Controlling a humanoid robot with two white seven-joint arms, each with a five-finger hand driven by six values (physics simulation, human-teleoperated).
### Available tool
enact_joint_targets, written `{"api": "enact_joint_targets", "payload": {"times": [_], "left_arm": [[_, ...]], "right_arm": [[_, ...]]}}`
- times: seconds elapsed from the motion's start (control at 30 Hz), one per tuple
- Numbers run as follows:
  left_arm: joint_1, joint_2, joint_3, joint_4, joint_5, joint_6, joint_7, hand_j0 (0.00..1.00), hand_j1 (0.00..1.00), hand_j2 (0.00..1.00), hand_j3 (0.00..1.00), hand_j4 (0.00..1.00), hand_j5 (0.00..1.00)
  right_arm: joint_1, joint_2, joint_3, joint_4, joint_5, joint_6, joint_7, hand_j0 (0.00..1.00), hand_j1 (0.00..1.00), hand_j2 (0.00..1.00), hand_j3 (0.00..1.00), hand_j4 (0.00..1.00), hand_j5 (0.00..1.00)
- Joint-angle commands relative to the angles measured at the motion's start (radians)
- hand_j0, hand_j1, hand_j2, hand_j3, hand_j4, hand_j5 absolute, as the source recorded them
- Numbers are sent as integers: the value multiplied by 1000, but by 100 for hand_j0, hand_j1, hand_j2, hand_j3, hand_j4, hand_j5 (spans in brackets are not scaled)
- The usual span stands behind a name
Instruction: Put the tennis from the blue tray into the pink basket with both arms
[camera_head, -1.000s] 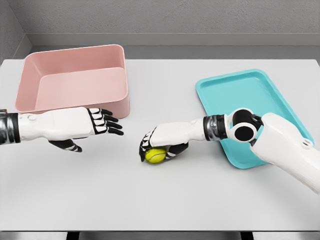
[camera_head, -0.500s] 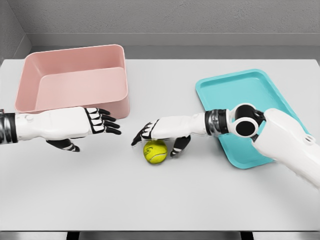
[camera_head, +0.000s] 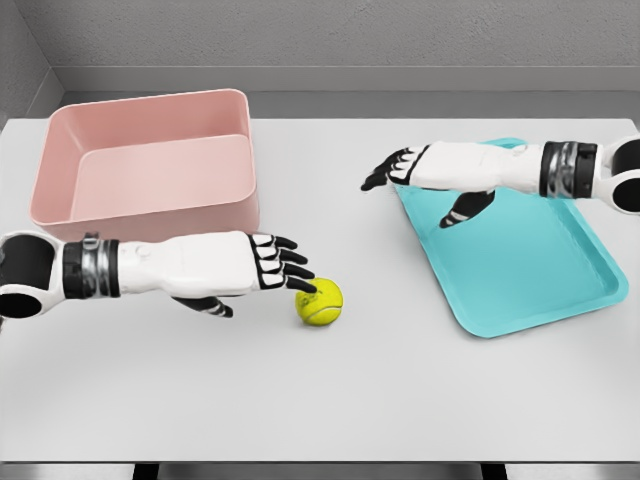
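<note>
With fingers spread and nothing yet held, the left hand (camera_head: 255, 268) is best advanced until the tennis ball (camera_head: 320, 302), touched only at the fingertips (camera_head: 306, 287), is fully enclosed before lifting toward the pink basket (camera_head: 150, 165); the right hand (camera_head: 425, 170) hangs open and empty over the blue tray (camera_head: 540, 270).

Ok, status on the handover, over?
Left robot hand open, fingertips at tennis ball on table. Right robot hand open above blue tray. Path to pink basket clear.

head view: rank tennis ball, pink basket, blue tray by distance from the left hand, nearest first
From the left hand:
1. Tennis ball: right at its fingertips, just to the right, on the table.
2. Pink basket: directly behind the hand, toward the back left.
3. Blue tray: farthest, across the table on the right, under the right hand.
</note>
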Motion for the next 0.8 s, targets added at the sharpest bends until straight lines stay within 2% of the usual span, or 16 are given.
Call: {"api": "enact_joint_targets", "payload": {"times": [0.0, 0.03, 0.07, 0.27, 0.37, 0.5, 0.57, 0.6, 0.7, 0.77], "left_arm": [[-2, -64, -1, 0, -55, 1, 0, 100, 100, 100, 100, 100, 100], [-3, -87, -1, 0, -60, 1, 0, 100, 100, 100, 100, 100, 100], [-3, -94, -1, 0, -60, 1, -5, 100, 100, 100, 100, 100, 100], [-23, -113, 0, 1, -42, 1, -10, 100, 100, 100, 100, 100, 100], [-26, -138, -3, 1, -39, 1, -11, 100, 100, 100, 100, 100, 100], [-26, -170, -18, 6, -26, 1, -13, 100, 100, 100, 100, 100, 100], [-35, -173, -50, 9, -26, 1, -16, 100, 100, 100, 100, 100, 100], [-35, -175, -53, 9, -26, 1, -37, 100, 100, 100, 100, 100, 100], [-38, -173, -53, 17, -28, 1, -53, 100, 100, 100, 100, 100, 100], [-38, -166, -53, 20, -28, 1, -54, 100, 100, 100, 100, 100, 100]], "right_arm": [[2, -68, -18, 22, -8, 0, -187, 100, 100, 100, 100, 100, 100], [25, -80, -21, 22, -8, 0, -232, 100, 100, 100, 100, 100, 100], [31, -80, -43, 22, -8, 0, -238, 100, 100, 100, 100, 100, 100], [46, -77, -66, 27, -8, 0, -236, 100, 100, 100, 100, 100, 100], [69, -78, -67, 67, -8, 0, -233, 100, 100, 100, 100, 100, 100], [81, -80, -67, 90, -8, 0, -236, 100, 100, 100, 100, 100, 100], [81, -78, -69, 101, -6, 0, -235, 100, 100, 100, 100, 100, 100], [80, -74, -73, 108, -6, 0, -232, 100, 100, 100, 100, 100, 100], [147, -68, -148, 108, -6, 0, -233, 100, 100, 100, 100, 100, 100], [147, -72, -147, 108, -6, 0, -229, 100, 100, 100, 100, 100, 100]]}}
